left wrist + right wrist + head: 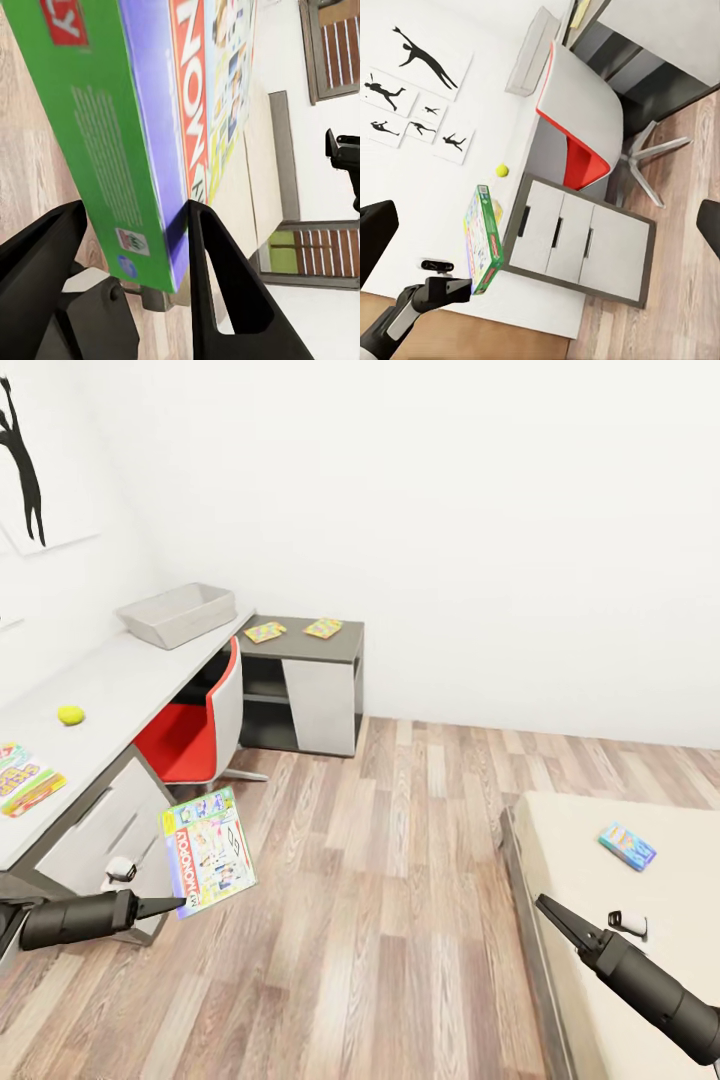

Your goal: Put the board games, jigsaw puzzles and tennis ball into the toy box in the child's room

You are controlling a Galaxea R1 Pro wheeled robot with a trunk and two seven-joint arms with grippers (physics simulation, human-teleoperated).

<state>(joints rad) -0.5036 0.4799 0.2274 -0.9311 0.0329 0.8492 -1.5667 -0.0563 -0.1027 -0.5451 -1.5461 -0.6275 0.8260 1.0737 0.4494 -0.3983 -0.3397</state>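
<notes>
— Between the left gripper's (172,906) two fingers, what is that box?

— A board game (209,852), green-edged with a red logo band, clamped by its lower edge and held tilted above the wooden floor (400,920), just beside the table (120,680). The left wrist view shows a dark finger (225,292) on each side of its edge.

— And the other toys?

— A second board game (26,778) lies flat on the light grey top near its front end. The tennis ball (70,714) sits further along, and the toy box (178,613) stands at the far end. Both jigsaw puzzles (265,631) lie side by side on the dark grey top past it. A small blue game box (627,846) rests on the bed (640,890), well apart from the rest.

— The right gripper (545,907)?

— It hangs over the bed's near edge holding nothing, and in its wrist view the fingertips stand far apart. A red and white chair (200,725) is tucked under the table.
</notes>
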